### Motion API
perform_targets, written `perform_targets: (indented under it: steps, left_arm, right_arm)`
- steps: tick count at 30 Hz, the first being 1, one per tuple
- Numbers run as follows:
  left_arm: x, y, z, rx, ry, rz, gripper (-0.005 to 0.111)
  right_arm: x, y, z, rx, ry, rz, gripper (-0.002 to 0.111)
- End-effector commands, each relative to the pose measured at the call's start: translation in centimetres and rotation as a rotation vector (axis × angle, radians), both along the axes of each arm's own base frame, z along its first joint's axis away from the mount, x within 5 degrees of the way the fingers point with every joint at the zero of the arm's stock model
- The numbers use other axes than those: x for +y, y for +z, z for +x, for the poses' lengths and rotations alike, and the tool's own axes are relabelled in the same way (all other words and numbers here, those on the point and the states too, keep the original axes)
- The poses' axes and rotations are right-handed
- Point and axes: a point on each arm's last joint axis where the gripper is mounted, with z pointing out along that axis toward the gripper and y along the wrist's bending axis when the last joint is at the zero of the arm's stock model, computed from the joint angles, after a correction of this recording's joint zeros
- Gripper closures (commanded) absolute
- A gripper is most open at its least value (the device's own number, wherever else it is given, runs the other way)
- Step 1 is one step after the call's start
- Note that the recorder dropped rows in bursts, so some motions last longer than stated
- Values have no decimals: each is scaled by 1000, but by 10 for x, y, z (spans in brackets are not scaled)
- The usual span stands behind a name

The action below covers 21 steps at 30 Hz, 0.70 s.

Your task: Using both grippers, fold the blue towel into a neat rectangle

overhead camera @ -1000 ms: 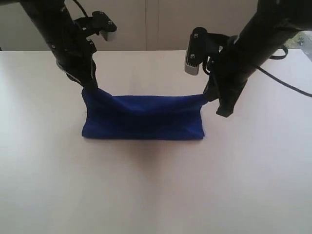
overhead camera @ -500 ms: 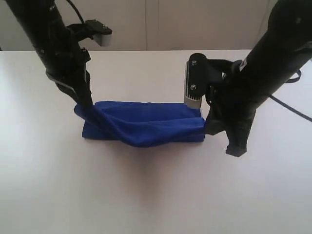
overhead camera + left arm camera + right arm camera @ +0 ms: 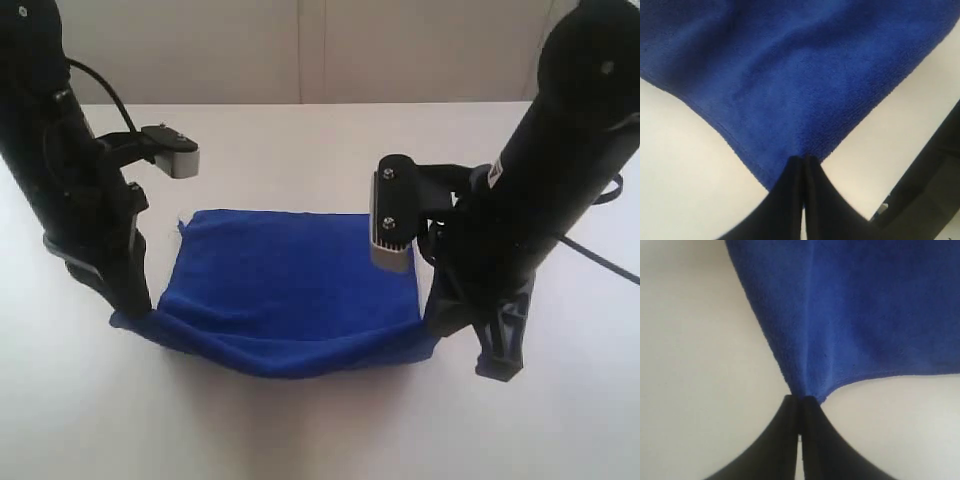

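Both grippers are clamped on cloth as I see it from my station. The left gripper (image 3: 135,310) has its narrow black fingers (image 3: 790,185) pressed together on one corner of the blue towel (image 3: 285,285). In its wrist view the cloth fans out from that pinch point. The right gripper (image 3: 437,325) does the same on the neighbouring corner, and its fingers (image 3: 812,430) meet with only a hairline seam between them and blue microfibre caught at the tips (image 3: 805,395).

The towel is opened out on the white table (image 3: 300,430), broader than it is deep. Its long axis runs straight from one gripper to the other. The edge strung between the two pinches curves in a shallow bow and looks rumpled, with a soft fold running along it. From that held edge the cloth reaches away beyond both fingertips, and its opposite edge (image 3: 285,212) lies flat and fairly straight on the tabletop.

Each arm leans in over its own end of the towel. The right arm's wrist camera (image 3: 390,215) hangs above the cloth just inside its corner. The left arm's wrist camera (image 3: 172,160) sits past the flat edge, clear of the cloth.
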Motion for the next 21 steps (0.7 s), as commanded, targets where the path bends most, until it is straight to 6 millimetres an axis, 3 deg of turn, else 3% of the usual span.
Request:
perform_targets:
  steps: [1, 9, 21]
  left_arm:
    - [3, -6, -15, 85, 9, -3, 107]
    - [0, -17, -9, -2, 50, -38, 107]
    - [-2, -16, 21, -330, 105, -77, 107]
  right_arm:
    - [-1, -10, -9, 40, -5, -7, 108]
    - [0, -17, 0, -89, -47, 27, 108]
    - [-10, -10, 28, -390, -178, -36, 108]
